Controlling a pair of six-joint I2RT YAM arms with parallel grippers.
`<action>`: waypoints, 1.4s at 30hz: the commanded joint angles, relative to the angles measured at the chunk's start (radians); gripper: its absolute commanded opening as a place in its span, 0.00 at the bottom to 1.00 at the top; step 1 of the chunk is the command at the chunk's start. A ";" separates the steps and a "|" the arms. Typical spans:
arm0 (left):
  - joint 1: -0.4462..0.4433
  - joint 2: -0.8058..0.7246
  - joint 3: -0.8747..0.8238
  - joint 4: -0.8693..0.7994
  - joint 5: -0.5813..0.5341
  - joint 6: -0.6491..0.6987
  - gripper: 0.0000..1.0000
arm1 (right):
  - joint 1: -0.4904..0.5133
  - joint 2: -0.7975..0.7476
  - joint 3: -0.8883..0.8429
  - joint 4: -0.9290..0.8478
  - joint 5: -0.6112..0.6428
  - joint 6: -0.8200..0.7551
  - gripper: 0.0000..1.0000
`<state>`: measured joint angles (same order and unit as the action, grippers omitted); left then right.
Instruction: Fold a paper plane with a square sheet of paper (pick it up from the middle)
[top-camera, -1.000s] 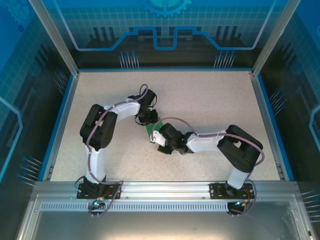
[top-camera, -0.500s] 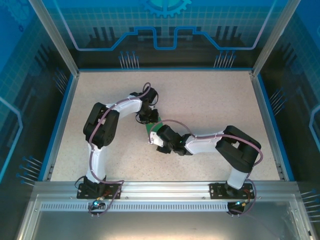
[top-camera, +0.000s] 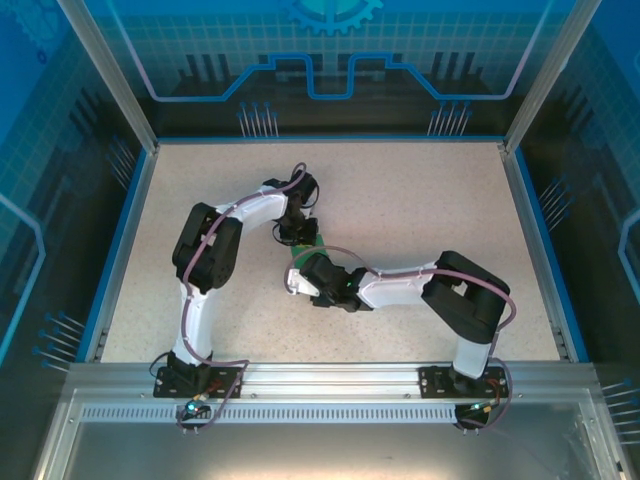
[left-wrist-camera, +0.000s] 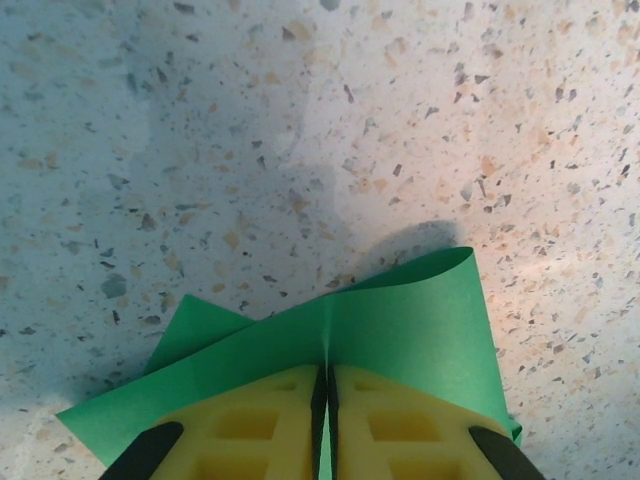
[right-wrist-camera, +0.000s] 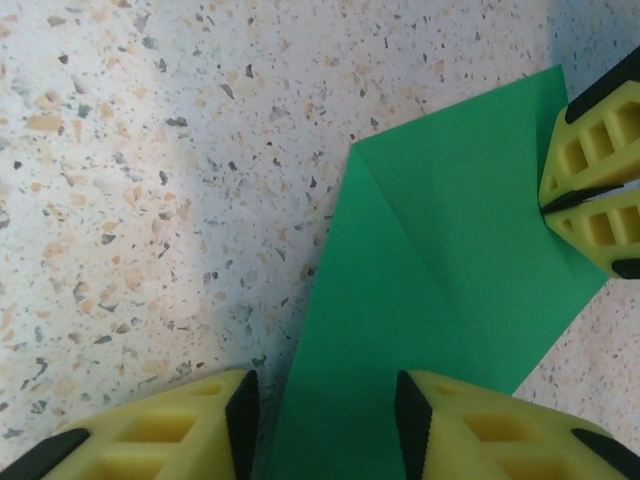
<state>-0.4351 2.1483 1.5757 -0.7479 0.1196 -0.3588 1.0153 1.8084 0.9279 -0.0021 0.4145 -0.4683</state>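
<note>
The green paper – folded, with a sharp diagonal crease (one edge curling upward) – lies near the table's middle.

Green paper, speckled seemingly beige table

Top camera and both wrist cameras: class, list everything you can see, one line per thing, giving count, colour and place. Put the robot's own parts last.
sheet of paper: one, bright green, partly folded, on the table near its middle, between the two grippers
table: one, speckled beige, under everything
panels: blue, printed, walling the back and sides
rail: one, silver metal, along the near edge, carrying both arm bases
left arm: one, white and black, reaching from near left to the middle
right arm: one, white and black, reaching from near right to the middle
left gripper: one, yellow fingers, shut on the paper's edge
right gripper: one, yellow fingers, open, one finger on each side of the paper's near end
</note>
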 joint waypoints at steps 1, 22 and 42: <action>-0.006 0.051 0.010 -0.060 -0.016 0.023 0.15 | 0.008 0.031 0.019 0.009 0.040 -0.008 0.38; -0.002 -0.023 0.040 -0.062 0.007 0.017 0.18 | -0.011 -0.009 -0.041 0.053 -0.032 0.143 0.00; 0.167 -0.527 -0.555 0.536 0.209 -0.285 0.53 | -0.257 -0.177 -0.304 0.431 -0.545 0.558 0.00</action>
<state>-0.2626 1.6779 1.1027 -0.3607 0.2592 -0.5735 0.7975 1.6585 0.6514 0.3153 0.0090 -0.0273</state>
